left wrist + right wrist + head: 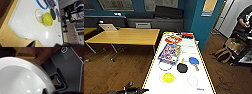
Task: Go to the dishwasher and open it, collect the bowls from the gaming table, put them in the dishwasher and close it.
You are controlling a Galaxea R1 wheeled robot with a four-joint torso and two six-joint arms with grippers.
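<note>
White bowl (21, 78) sits right against your right wrist camera, probably already collected, but I can't tell either gripper's state, and the yellow bowl (167, 77) waits on the gaming table (154, 82) near your left arm (132, 89).

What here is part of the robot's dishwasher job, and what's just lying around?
Part of the job:
yellow bowl
white bowl, close up in the right wrist view
gaming table

Just lying about:
colourful box on the table
laptop
yellow desk
backpack on the floor
</note>
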